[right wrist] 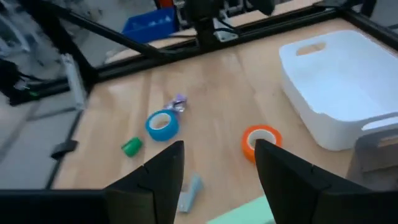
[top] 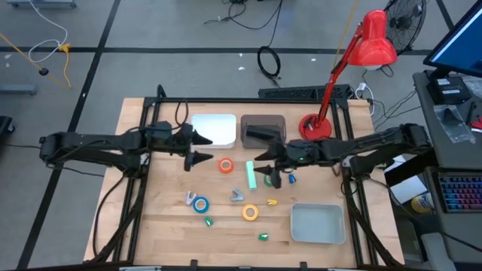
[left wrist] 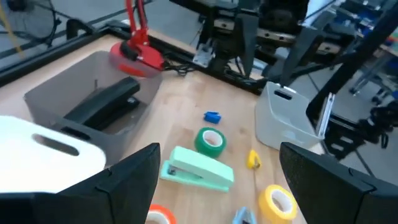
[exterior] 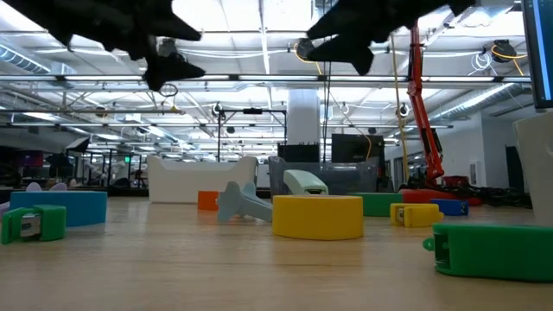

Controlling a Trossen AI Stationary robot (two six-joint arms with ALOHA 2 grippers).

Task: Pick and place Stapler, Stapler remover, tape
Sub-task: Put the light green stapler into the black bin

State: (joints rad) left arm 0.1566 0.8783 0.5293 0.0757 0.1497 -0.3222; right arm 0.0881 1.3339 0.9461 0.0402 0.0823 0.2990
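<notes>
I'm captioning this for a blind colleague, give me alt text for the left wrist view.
Between the left gripper's open dark fingers, a mint stapler lies on the wooden table with green tape just beyond and yellow tape nearby. A grey bin holds a black stapler; a white bin sits beside it.

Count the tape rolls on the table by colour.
Orange roll: 1
Green roll: 1
Blue roll: 1
Yellow roll: 1
Total: 4
</notes>
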